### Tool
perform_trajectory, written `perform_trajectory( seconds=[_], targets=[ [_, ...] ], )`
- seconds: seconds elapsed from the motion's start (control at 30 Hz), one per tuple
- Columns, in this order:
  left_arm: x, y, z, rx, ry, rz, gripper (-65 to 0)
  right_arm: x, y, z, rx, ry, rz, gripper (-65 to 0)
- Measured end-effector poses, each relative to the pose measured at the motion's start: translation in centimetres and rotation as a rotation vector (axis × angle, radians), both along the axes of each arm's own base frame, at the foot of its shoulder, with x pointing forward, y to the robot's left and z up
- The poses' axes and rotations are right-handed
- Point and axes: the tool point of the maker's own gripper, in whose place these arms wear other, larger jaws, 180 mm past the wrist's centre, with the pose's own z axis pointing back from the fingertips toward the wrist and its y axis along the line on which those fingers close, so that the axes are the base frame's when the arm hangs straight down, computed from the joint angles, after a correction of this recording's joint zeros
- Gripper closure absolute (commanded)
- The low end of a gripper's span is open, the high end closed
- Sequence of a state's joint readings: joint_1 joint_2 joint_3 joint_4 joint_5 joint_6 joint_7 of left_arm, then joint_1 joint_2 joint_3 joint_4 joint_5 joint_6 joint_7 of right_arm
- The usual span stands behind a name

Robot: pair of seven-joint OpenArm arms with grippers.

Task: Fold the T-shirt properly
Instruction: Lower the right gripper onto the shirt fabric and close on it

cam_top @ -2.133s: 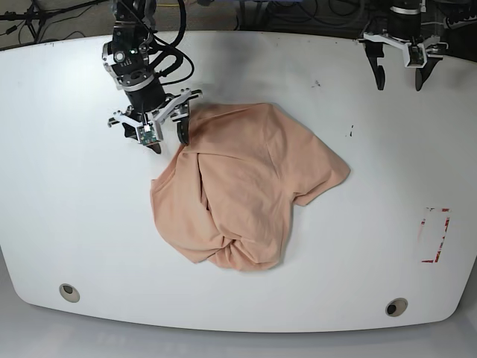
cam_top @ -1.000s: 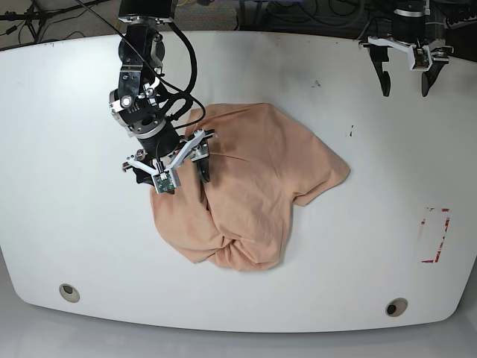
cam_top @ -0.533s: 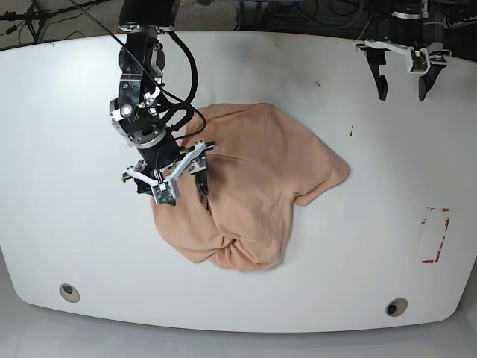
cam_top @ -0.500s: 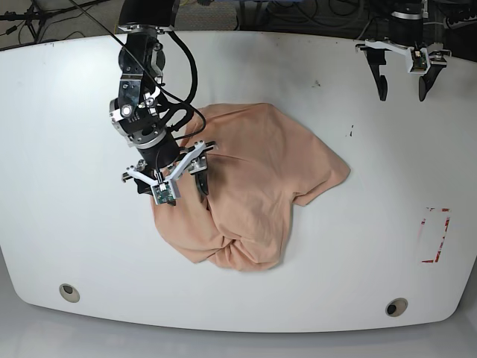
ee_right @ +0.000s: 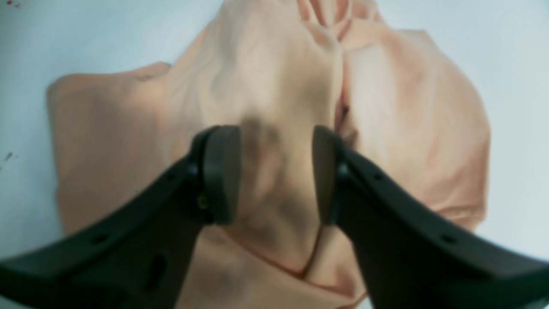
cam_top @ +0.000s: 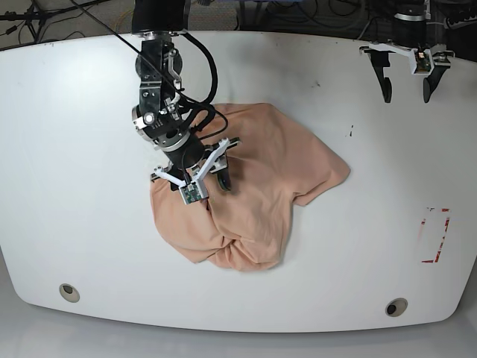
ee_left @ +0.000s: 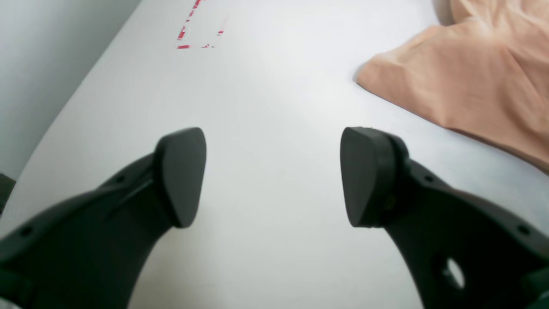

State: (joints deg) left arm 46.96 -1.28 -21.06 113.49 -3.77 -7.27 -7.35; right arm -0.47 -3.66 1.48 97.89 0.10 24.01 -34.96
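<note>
White tabletop point(cam_top: 82, 224) fills the base view, rounded at its corners, with two small round insets point(cam_top: 69, 292) near the front edge, a red-marked rectangle point(cam_top: 434, 236) toward one side and a tangle of dark cables point(cam_top: 283, 13) behind the far edge. On the middle of this surface the T-shirt point(cam_top: 261, 194) is seen lying in a crumpled, wrinkled heap, peach in colour, with one sleeve-like flap spread out toward the side of the red marking. The right gripper point(cam_top: 205, 181) hovers above the left part of the heap; in the right wrist view a raised ridge of the T-shirt point(ee_right: 279, 107) is seen between the two dark fingers point(ee_right: 221, 174), which are set at a narrow gap on either side of it. The pads are not pressed into the cloth, and the view there is blurred. The left gripper point(cam_top: 406, 74) is held at the far edge of the table, well apart from the cloth, with its jaws spread wide and nothing between them. In the left wrist view its fingers point(ee_left: 182, 174) are shown above bare table, with an edge of the T-shirt point(ee_left: 467, 81) at the upper right and the red marking point(ee_left: 193, 30) further off.
</note>
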Motion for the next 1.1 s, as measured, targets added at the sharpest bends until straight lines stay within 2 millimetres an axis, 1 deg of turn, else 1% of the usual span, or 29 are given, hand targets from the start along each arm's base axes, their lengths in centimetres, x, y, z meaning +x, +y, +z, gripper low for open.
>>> perform_trajectory(
  seconds=[0.03,0.1,0.2,0.43,0.63,0.7,0.9,0.97,1.1],
  targets=[
    [0.0,-0.1,0.0,-0.002,-0.001,-0.002,-46.4,0.1,-0.1,-0.2,0.002,0.001,0.001,-31.1],
    [0.1,-0.4,-0.1,-0.009,0.000,-0.009,-46.3,0.2,-0.8,-1.3,-0.011,0.030,-0.012,-31.3],
    [0.2,-0.7,-0.1,-0.014,-0.002,-0.018,-46.4,-0.2,-1.6,-2.4,-0.030,0.061,-0.026,-31.2],
    [0.3,-0.4,0.0,-0.008,-0.008,-0.012,-46.6,-0.9,-2.0,-3.8,-0.031,0.099,-0.019,-30.1],
    [0.4,-0.3,0.3,-0.003,-0.019,-0.007,-46.7,-1.0,-2.5,-4.0,-0.041,0.104,-0.021,-29.0],
    [0.4,-0.4,0.3,-0.005,-0.020,-0.010,-46.9,-1.0,-2.6,-4.0,-0.045,0.103,-0.022,-26.5],
    [0.6,-0.5,0.3,-0.008,-0.026,-0.014,-46.8,-0.9,-1.8,-3.8,-0.034,0.098,-0.006,-23.7],
    [0.6,-0.5,0.3,-0.009,-0.025,-0.014,-46.9,-0.8,-1.6,-3.6,-0.029,0.094,-0.002,-24.4],
    [0.6,-0.5,0.3,-0.008,-0.025,-0.013,-46.9,-0.2,-1.4,-3.0,-0.022,0.076,-0.001,-29.3]
  ],
)
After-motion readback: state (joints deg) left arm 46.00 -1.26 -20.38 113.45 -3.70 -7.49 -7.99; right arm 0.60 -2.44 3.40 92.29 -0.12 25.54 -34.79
